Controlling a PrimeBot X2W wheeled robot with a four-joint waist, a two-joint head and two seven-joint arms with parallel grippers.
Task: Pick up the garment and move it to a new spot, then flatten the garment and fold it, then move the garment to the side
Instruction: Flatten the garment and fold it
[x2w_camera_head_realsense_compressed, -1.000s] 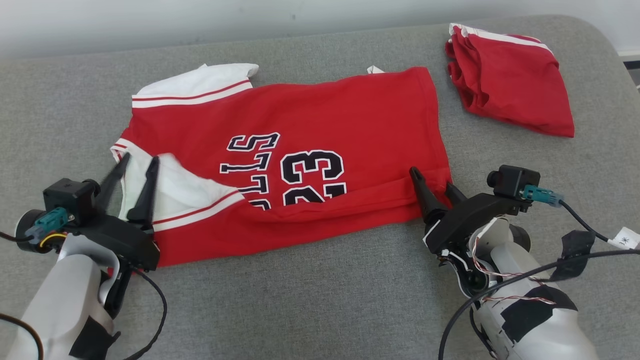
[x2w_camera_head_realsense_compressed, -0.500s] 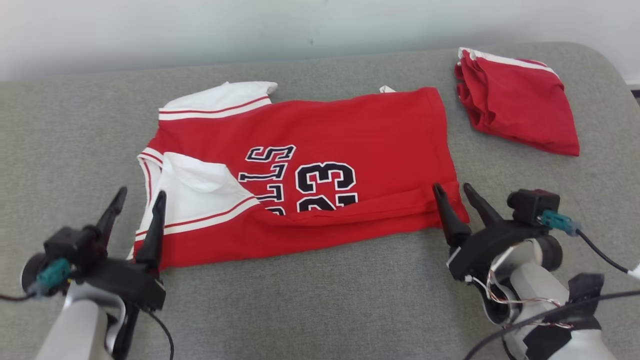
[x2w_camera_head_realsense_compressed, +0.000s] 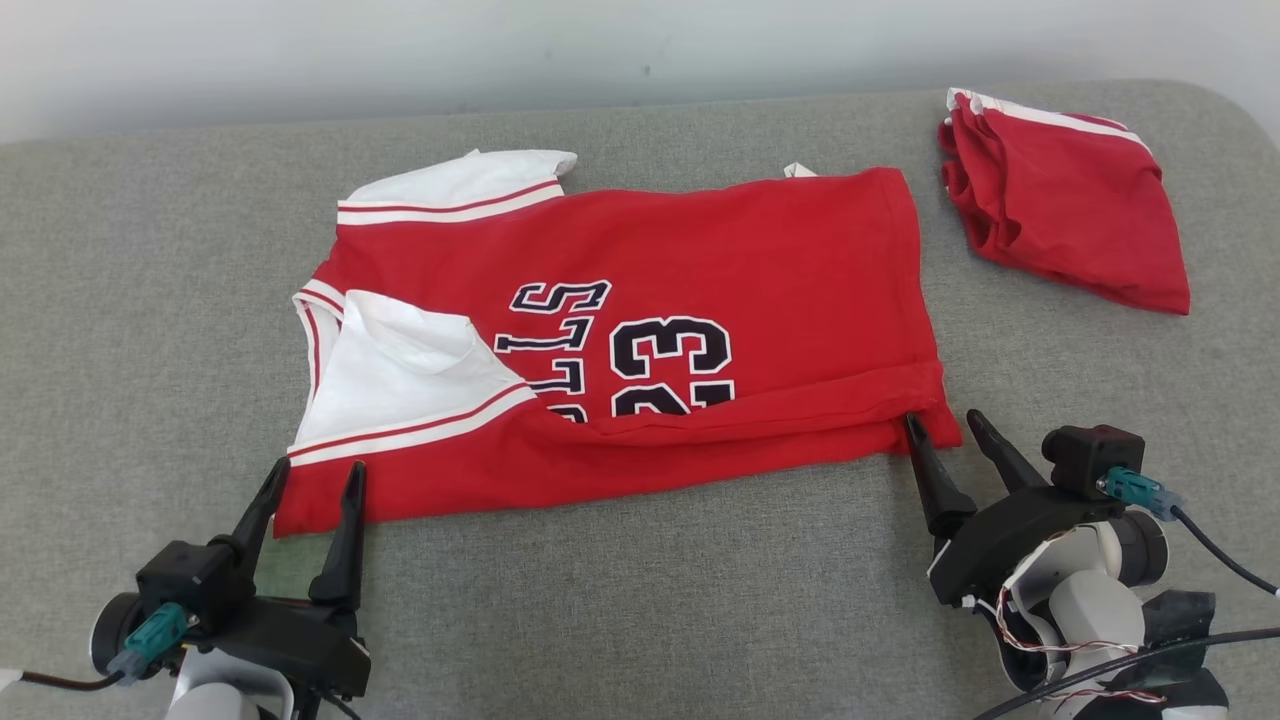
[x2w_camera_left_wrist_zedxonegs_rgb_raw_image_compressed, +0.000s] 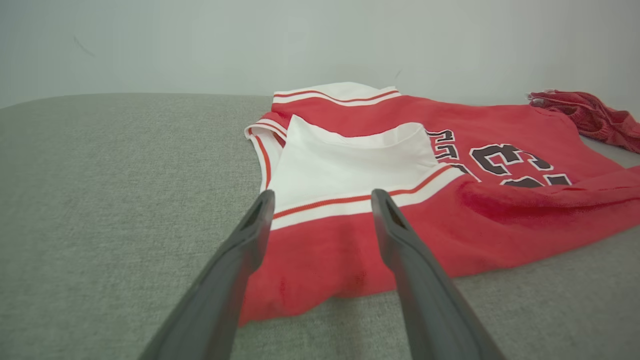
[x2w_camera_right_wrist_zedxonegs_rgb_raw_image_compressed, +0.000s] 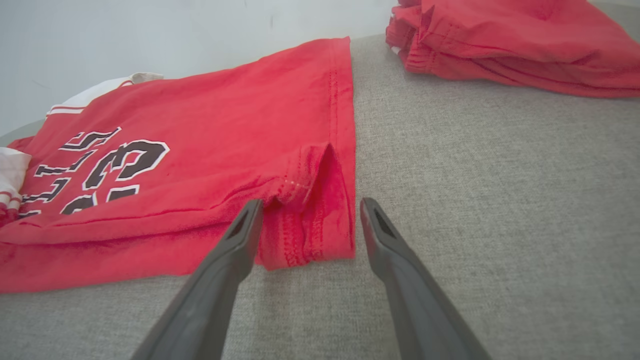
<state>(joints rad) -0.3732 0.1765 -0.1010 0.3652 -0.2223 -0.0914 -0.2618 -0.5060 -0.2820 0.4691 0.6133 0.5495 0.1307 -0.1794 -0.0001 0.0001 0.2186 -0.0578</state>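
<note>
1. L pincer (x2w_camera_head_realsense_compressed: 317, 470): at near-left, jaws spread wide, nothing held. Its fingers straddle the near-left corner of the red jersey (x2w_camera_head_realsense_compressed: 700, 250). Contact w/ cloth: can't tell.
2. R pincer (x2w_camera_head_realsense_compressed: 941, 420): at near-right, jaws also wide apart, empty. In the right wrist view the jersey's near-right hem corner sits btwn the two fingers, one tip right at the folded hem.
3. Counter (x2w_camera_head_realsense_compressed: 640, 600): grey woven fabric top, bare strip btwn the pincers and along the near edge.
4. Jersey lies across the middle of the counter, neck end to the left, hem to the right. Its near long edge is folded over toward the centre, and the fold cuts off the lower part of the black "23" and the letters beside it.
5. White sleeve w/ red stripes (x2w_camera_head_realsense_compressed: 400, 380): folded onto the red body at near-left.
6. Other white sleeve (x2w_camera_head_realsense_compressed: 460, 185): sticks out flat at far-left.
7. Small white tag (x2w_camera_head_realsense_compressed: 797, 170): pokes out at the jersey's far edge.
8. Second red garment (x2w_camera_head_realsense_compressed: 1070, 220): folded bundle w/ white trim at far-right, apart from the jersey.
9. Pale wall (x2w_camera_head_realsense_compressed: 400, 60) behind the counter.
</note>
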